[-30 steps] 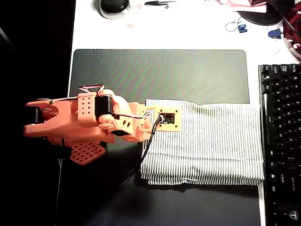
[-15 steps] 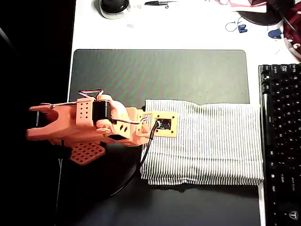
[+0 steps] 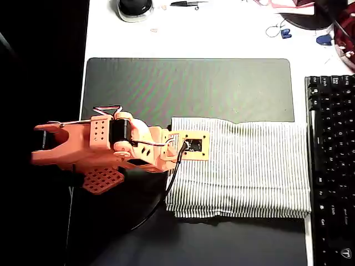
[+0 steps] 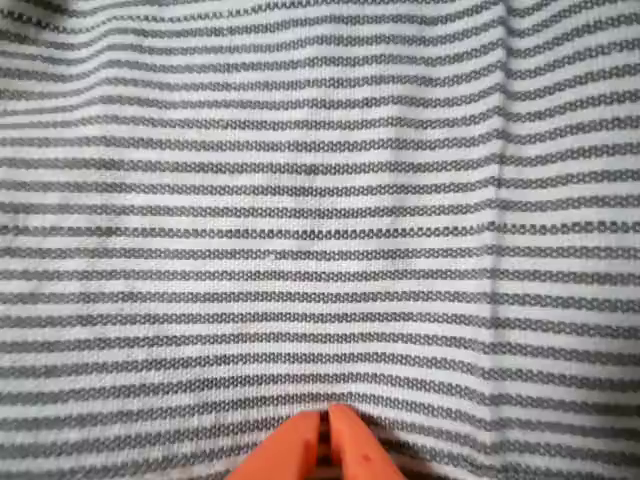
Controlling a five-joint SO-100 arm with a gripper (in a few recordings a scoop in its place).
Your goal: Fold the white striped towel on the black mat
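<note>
The white striped towel lies flat on the right half of the black mat, and its right edge reaches the keyboard. My orange arm comes in from the left. Its gripper points down over the towel's upper left corner, and the wrist hides the fingertips in the overhead view. The towel also spreads across the wrist view, seen from very close. There the gripper is shut at the bottom centre. Its two orange tips show over the cloth, and the stripes run smoothly past them.
A black keyboard stands along the right edge. A dark mouse, small scissors and loose bits lie on the white desk behind the mat. The desk's left edge drops into darkness at the left.
The arm has shifted slightly left and toward the front edge, then held still over the last half second. The towel's outline has not moved.
</note>
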